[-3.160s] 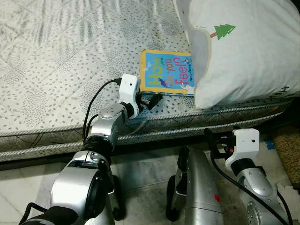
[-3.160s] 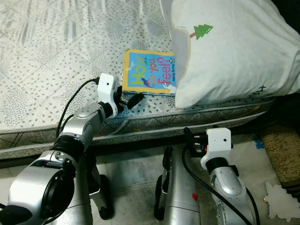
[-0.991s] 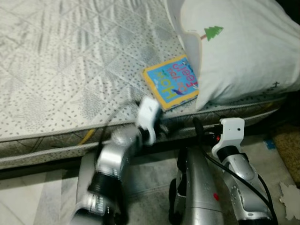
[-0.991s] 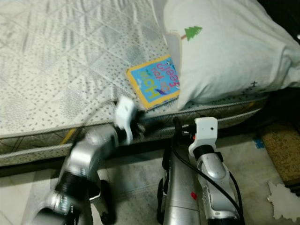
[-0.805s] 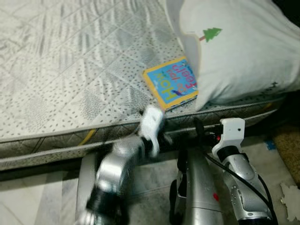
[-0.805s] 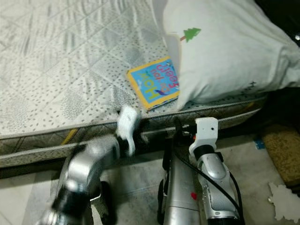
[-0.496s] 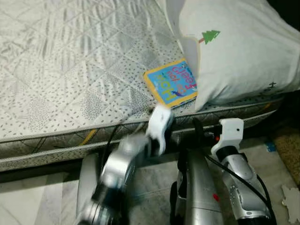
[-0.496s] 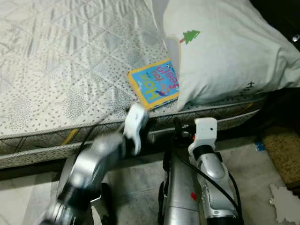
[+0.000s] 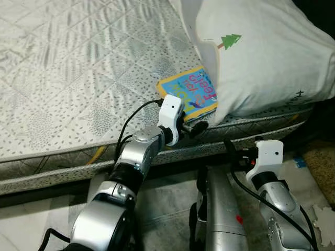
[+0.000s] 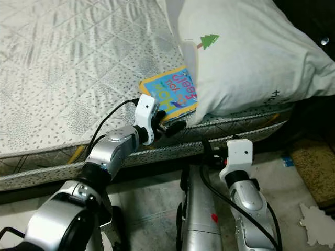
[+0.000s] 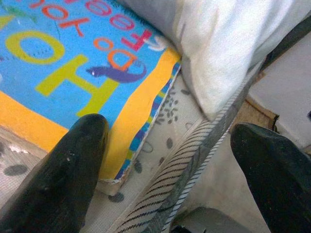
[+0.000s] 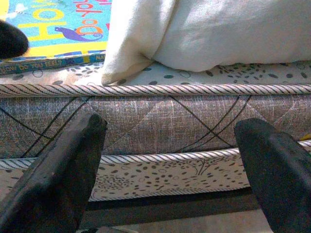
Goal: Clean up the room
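Right at the near edge of the grey-white quilted mattress [image 9: 73,78] lies a thin children's board book with a blue cover, a yellow border and coloured lettering [image 9: 189,96]; it lies flat on the mattress top, turned at an angle, and its far corner is tucked under a large white pillow printed with a small green tree [image 9: 261,57]; the pillow overhangs the corded side band of the mattress [image 12: 160,121] a little. The left gripper [image 9: 194,127] reaches from the silver arm to the book's near corner; its two long black fingers stand well apart, one fingertip [image 11: 73,160] over the yellow border of the cover, though whether it presses on it cannot be told, and the other out past the mattress edge over the floor side; it has hold of nothing. In the left wrist view the book's striped page edge and a scuffed lower corner show just beside the rope piping of the mattress. The right gripper [image 12: 165,160] is lower, in front of the mattress side below the pillow, near the robot's own silver torso; its fingers are spread wide and empty, with the patterned side band and the pillow's lower edge between them. In front of the bed the pale tiled floor [image 9: 31,230] is seen, and a brown woven mat [image 9: 320,162] lies at the right edge, with a white scrap [image 10: 316,225] on the tiles near it.
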`<state>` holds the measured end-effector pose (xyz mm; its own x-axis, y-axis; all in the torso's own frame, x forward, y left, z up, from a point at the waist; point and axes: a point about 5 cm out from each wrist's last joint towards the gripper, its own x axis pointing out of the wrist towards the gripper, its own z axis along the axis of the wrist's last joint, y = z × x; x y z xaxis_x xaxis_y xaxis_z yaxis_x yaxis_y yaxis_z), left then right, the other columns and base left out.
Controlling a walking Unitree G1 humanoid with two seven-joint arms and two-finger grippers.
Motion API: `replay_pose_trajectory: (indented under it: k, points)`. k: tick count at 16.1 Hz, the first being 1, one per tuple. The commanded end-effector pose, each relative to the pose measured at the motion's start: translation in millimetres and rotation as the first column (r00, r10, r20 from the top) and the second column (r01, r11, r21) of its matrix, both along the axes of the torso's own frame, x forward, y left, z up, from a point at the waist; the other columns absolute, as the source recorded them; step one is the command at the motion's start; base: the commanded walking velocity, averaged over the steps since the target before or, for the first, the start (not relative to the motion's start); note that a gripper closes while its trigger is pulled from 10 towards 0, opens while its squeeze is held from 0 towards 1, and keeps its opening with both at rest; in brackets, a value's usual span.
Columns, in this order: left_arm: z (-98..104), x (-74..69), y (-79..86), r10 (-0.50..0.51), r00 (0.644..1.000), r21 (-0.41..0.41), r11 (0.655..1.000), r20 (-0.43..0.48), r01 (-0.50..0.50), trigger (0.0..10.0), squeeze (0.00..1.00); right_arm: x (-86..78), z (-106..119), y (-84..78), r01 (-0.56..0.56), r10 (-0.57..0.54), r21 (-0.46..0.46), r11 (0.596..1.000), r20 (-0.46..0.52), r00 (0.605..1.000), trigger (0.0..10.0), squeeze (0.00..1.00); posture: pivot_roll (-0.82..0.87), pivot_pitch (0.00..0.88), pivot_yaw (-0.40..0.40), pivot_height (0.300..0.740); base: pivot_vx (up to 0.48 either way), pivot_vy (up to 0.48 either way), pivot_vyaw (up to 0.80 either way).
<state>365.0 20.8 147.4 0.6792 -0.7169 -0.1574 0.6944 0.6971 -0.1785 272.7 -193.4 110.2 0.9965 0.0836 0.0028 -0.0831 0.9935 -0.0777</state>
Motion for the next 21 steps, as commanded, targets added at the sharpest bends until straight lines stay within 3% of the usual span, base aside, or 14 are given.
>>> replay_pose_trajectory:
  k: [1,5,13,15,21]
  points:
    - [-10,-0.7,0.5,0.006,1.000,0.019,1.000,-0.029,-0.006,10.0,0.00,-2.6,0,-2.0,0.013,-0.013,0.004,1.000,-0.007,1.000,10.0,0.00,-0.11,0.247,-0.024,0.509,0.000,0.000,0.00]
    - [-14,-1.3,-6.3,-0.031,1.000,0.072,0.997,-0.008,0.031,10.0,0.00,-1.2,1,1.3,0.010,-0.010,0.011,1.000,-0.003,1.000,10.0,0.00,-0.11,0.248,-0.024,0.509,0.000,0.000,0.00]
    - [-12,-15.3,-41.0,-0.161,0.987,0.016,0.987,0.001,0.161,10.0,0.00,1.5,3,3.9,0.012,-0.012,0.016,1.000,0.000,1.000,10.0,0.00,-0.10,0.254,-0.024,0.509,0.000,0.000,0.00]
    - [-18,-15.2,-37.0,-0.133,0.991,0.024,0.991,-0.018,0.133,10.0,0.00,1.5,2,3.4,0.012,-0.012,0.015,1.000,-0.002,1.000,10.0,0.00,-0.10,0.254,-0.024,0.509,0.000,0.000,0.00]
    - [-50,-13.1,1.5,0.010,0.992,0.088,0.996,-0.123,0.001,10.0,0.00,3.6,3,1.2,0.020,-0.020,0.014,1.000,0.002,1.000,10.0,0.00,-0.10,0.252,-0.023,0.509,0.000,0.000,0.00]
